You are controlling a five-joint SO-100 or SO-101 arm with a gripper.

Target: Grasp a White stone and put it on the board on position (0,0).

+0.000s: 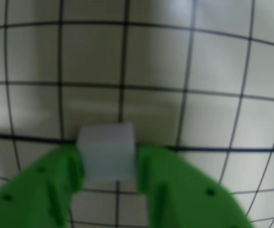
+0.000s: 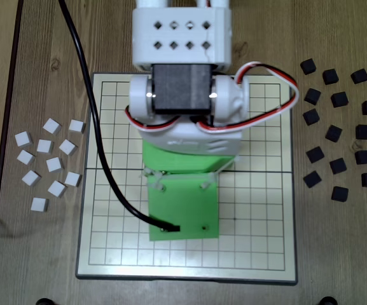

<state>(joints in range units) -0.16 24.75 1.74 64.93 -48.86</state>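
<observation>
**A:** Green plastic tool (image 1: 109, 173) was pinching the white stone (image 1: 107, 151) in the wrist view, one finger on each flat side, with the block sitting right at the tips. It hung just over the board (image 1: 212, 61), roughly above the darker line (image 1: 222, 149) that ran across the grid. I couldn't tell if it was touching the surface yet, the shot was too blurry.

**B:** Could you see the dot for the target crossing?

**A:** Nope, not in the wrist view; the stone and fingers covered that patch. In the fixed view the arm (image 2: 182, 121) hid the middle of the board (image 2: 259, 254) too, so I couldn't confirm the alignment. Spare white stones (image 2: 49, 162) were scattered on the wooden table (image 2: 37, 76) at the left of that view, black ones (image 2: 339, 130) at the right.

**B:** How did the block look to handle?

**A:** My guess: light, rigid, probably smooth plastic, so nothing fragile. Flat parallel sides make it an easy thing to hold, and taking it across two opposite faces like that seemed right. The only worry I'd have is the grip being so near the fingertips; a small slick cube could twist or pop out if it got bumped on the board. A gentle set-down square on the crossing would be my call.
</observation>
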